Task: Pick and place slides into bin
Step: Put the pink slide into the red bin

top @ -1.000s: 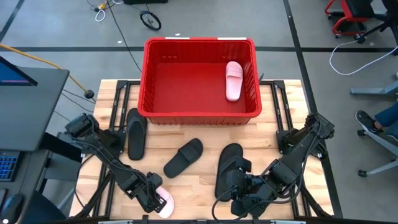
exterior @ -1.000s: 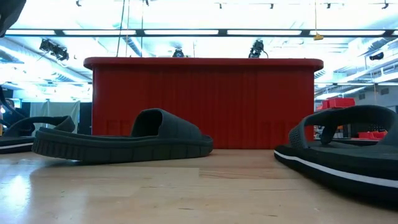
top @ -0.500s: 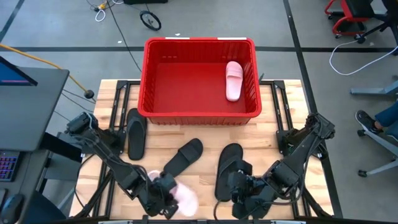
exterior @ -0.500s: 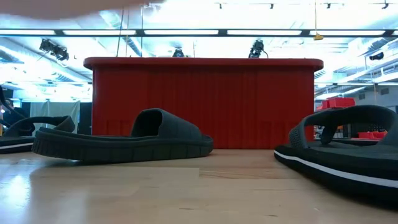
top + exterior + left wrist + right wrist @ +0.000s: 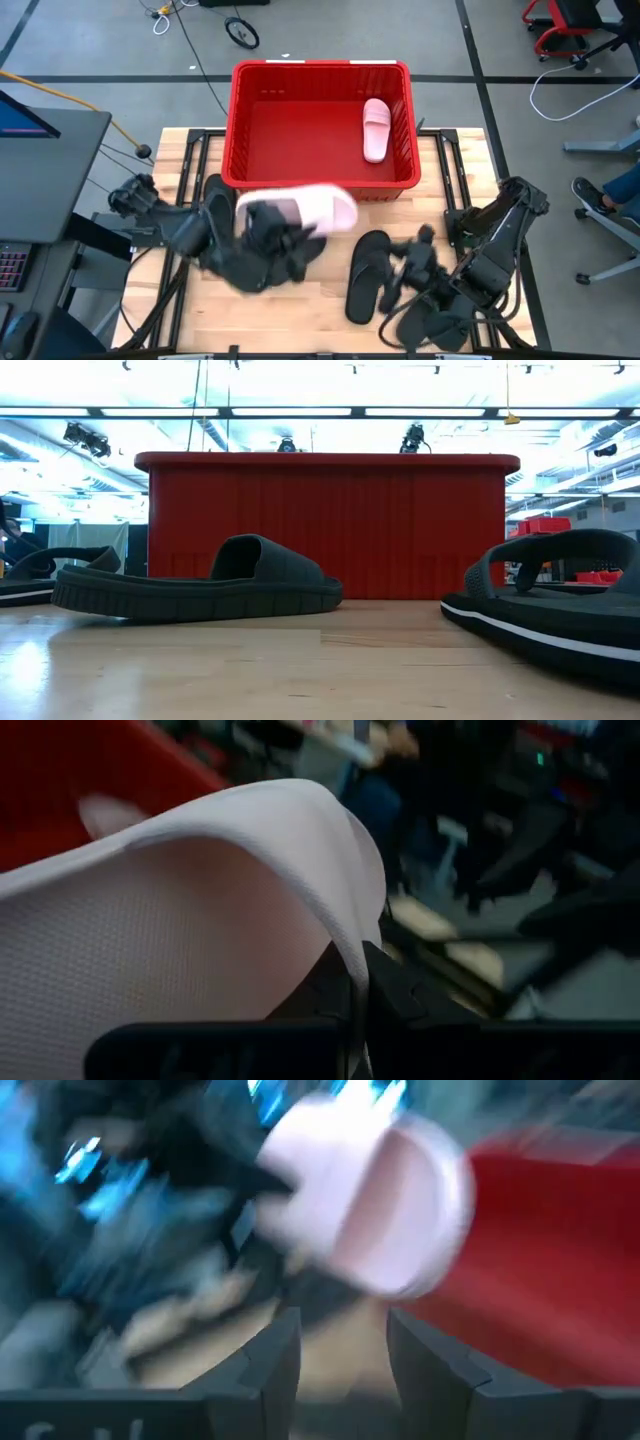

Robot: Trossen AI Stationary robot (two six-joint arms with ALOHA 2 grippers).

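My left gripper (image 5: 272,216) is shut on a pale pink slide (image 5: 305,207), held in the air just before the near wall of the red bin (image 5: 320,180). A second pink slide (image 5: 376,128) lies inside the bin at its right. My right gripper (image 5: 340,1365) is open and empty above the black flip-flop (image 5: 367,275). One black slide (image 5: 217,205) lies at the left. Another (image 5: 200,585) lies mid-table, partly hidden under my left arm in the high view. My left gripper pinches a thin curved edge of the pink slide (image 5: 352,952) between its two fingers (image 5: 385,982). This edge belongs to the slide's strap. The slide is lifted clear of the table and reaches out from the fingers toward the table's right, roughly level.
The bin stands at the table's far middle, its near wall (image 5: 330,525) tall behind the black slides. The flip-flop (image 5: 560,610) lies at the near right. Bare wood (image 5: 300,310) shows along the near edge. Both arm bases stand at the table's left and right sides.
My left gripper has carried the pink slide from the table's near left corner toward the right, then up and toward the bin; the slide is lifted clear. My right gripper has risen and gone toward the far edge, above the flip-flop.
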